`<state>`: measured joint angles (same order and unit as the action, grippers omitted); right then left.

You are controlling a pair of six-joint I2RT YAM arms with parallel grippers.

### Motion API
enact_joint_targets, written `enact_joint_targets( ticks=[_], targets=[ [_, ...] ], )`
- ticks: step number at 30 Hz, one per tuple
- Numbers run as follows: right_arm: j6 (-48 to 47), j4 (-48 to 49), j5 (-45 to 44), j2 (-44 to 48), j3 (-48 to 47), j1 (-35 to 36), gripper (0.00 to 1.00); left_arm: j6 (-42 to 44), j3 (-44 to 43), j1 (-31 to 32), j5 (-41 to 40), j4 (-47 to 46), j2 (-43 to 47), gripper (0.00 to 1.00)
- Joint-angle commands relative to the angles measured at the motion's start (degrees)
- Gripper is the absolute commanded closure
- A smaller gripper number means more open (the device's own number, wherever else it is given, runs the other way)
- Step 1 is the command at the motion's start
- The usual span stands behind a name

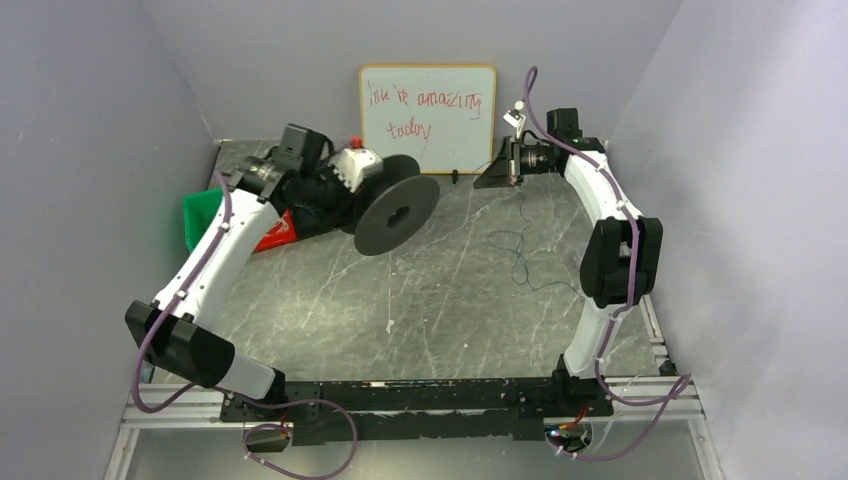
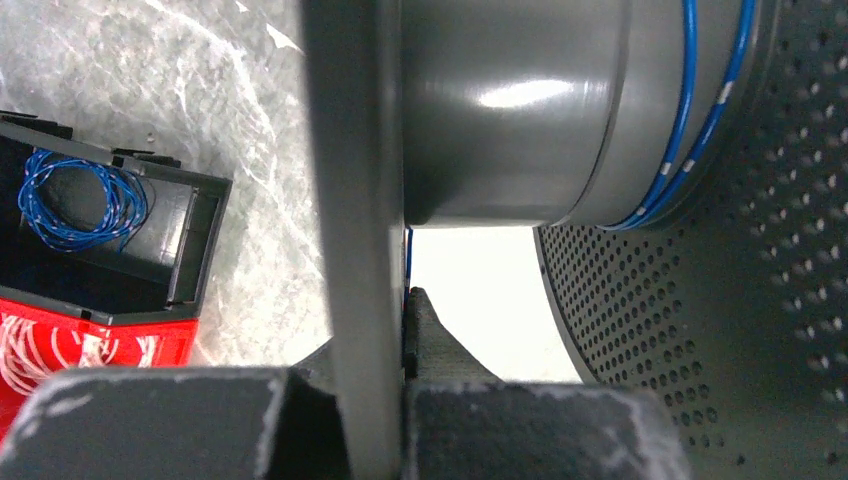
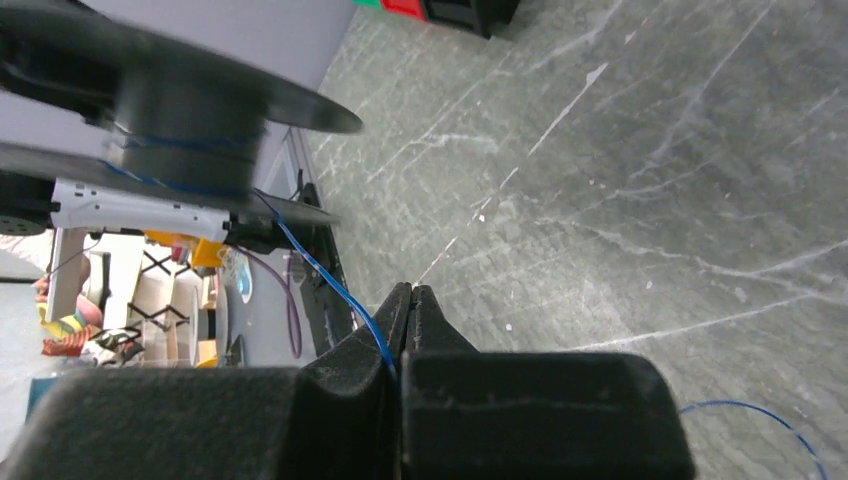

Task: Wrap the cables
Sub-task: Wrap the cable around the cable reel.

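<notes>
left jaws are clamped on one flange of the black spool [image 1: 380, 225], holding it up off the surface [image 1: 450, 310]. right jaws are pinched together on the thin blue cable [image 3: 335, 288], which runs from them up to the spool's hub, a few turns on it. the rest trails in loose loops on the surface below the right arm.

risks imo: the wire's so thin it could slip out of the pinch if pulled hard. slack loops could knot or snag. w/ poor tension, turns could ride over the flange. the spool is held by its rim only, so a hard tug might twist it.

room: grey marbled surface, pale walls, whiteboard [image 1: 427, 103] w/ red scribble at the back, green bin [image 1: 200, 215] far left, black box [image 2: 195, 235] holding another blue coil.
</notes>
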<state>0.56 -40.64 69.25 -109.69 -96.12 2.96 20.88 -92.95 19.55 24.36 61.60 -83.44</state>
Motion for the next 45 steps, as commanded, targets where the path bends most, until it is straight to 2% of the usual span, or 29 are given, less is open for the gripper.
enact_joint_targets(
  ticks=[1,4,12,17,21,29,37,39,45],
  targets=[
    [2.5,1.2,0.6,4.4,-5.3,-0.2,1.0,2.3,2.8,5.5,-14.7,-5.7,1.1,0.98],
    [3.4,2.0,0.7,6.4,-6.8,-0.2,1.0,1.6,4.4,8.5,-23.6,-8.0,-0.3,0.98],
    [7.5,7.1,1.6,10.0,-7.1,0.7,1.0,-1.7,4.5,12.3,-35.1,-9.8,-5.0,0.98],
    [6.3,6.6,2.6,10.8,-7.6,4.7,1.0,-7.8,2.2,12.6,-40.6,-10.3,-9.8,0.98],
    [1.8,2.7,1.7,11.5,-7.6,10.7,1.0,-11.9,0.0,12.6,-44.0,-11.6,-12.8,0.98],
    [-12.7,-7.7,-2.1,11.7,-7.1,20.1,1.0,-18.3,-7.9,12.3,-45.9,-10.5,-17.2,0.98],
    [-21.2,-13.1,-4.7,11.6,-4.0,27.7,1.0,-28.1,-15.7,9.7,-44.5,-7.2,-21.4,0.98],
    [-22.7,-13.8,-5.0,11.4,-3.0,29.3,1.0,-30.8,-17.2,8.2,-42.5,-6.6,-22.0,0.98],
    [-26.2,-15.3,-5.8,9.2,-0.1,33.1,1.0,-36.8,-18.7,2.5,-29.2,-9.4,-20.1,0.98]
  ],
)
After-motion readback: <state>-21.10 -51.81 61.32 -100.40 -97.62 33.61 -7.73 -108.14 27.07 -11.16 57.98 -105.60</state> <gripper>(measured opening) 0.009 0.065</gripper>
